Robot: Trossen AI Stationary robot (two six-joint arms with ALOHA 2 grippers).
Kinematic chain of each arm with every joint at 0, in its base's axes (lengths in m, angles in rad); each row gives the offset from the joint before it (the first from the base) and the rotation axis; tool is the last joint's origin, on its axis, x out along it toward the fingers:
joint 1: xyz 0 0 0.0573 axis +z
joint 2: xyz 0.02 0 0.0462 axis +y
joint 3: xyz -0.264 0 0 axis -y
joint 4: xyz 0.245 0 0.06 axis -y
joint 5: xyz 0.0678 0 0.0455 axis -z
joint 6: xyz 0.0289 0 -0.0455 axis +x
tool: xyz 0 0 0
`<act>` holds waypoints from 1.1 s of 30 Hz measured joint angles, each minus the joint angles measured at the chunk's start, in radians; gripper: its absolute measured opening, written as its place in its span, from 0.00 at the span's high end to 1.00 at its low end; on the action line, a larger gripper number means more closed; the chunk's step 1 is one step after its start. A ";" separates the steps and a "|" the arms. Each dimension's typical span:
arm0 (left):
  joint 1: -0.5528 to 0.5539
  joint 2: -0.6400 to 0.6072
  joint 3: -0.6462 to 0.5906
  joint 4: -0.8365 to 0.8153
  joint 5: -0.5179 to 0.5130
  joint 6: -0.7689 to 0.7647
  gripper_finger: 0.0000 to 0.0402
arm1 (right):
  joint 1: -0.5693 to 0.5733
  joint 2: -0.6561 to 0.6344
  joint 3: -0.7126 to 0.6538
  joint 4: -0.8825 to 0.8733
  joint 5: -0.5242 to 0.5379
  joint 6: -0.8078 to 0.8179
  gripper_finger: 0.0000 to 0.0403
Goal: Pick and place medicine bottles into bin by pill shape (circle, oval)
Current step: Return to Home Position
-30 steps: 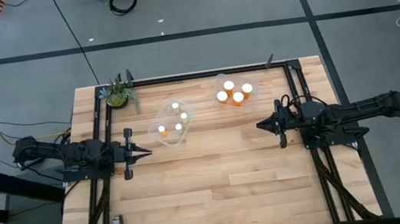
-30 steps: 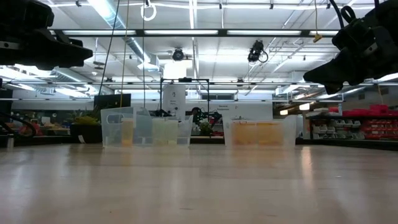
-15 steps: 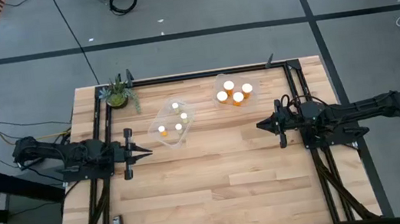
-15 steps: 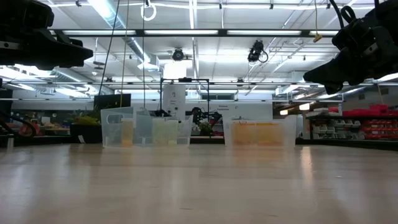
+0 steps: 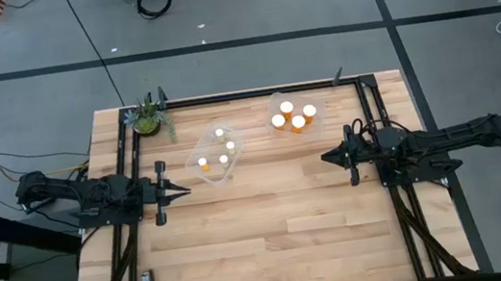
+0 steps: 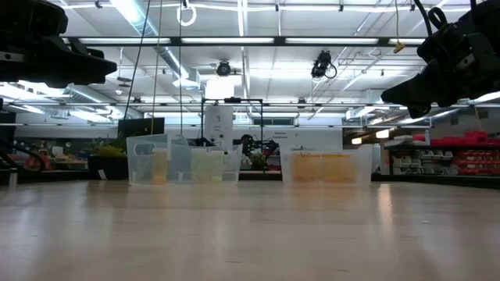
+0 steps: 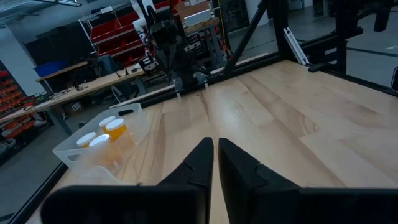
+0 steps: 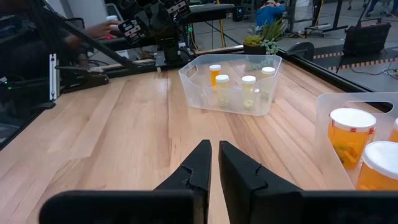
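Several medicine bottles with white caps stand in two clear bins at the table's far side: smaller ones in the left bin (image 5: 215, 155), also in the right wrist view (image 8: 231, 84), and larger amber ones in the right bin (image 5: 296, 110), also in the left wrist view (image 7: 101, 144). My left gripper (image 5: 187, 193) hovers shut and empty at the table's left, near the left bin. My right gripper (image 5: 324, 159) hovers shut and empty at the right, on the near side of the right bin.
A green potted plant (image 5: 148, 118) stands at the table's far left corner. A black frame rail (image 5: 254, 92) runs along the far edge and both sides. Bare wood (image 5: 271, 225) lies between the arms and toward the near edge.
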 joint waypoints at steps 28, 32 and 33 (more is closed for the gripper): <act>0.000 0.000 0.000 0.000 0.000 0.000 0.91 | 0.000 0.000 0.000 0.000 0.000 0.000 0.91; 0.000 0.000 0.000 0.000 0.000 0.000 0.92 | 0.000 0.000 0.000 0.000 0.000 0.000 0.91; 0.000 0.000 0.000 0.000 0.000 0.000 0.93 | 0.000 0.000 0.000 0.000 0.000 0.000 0.91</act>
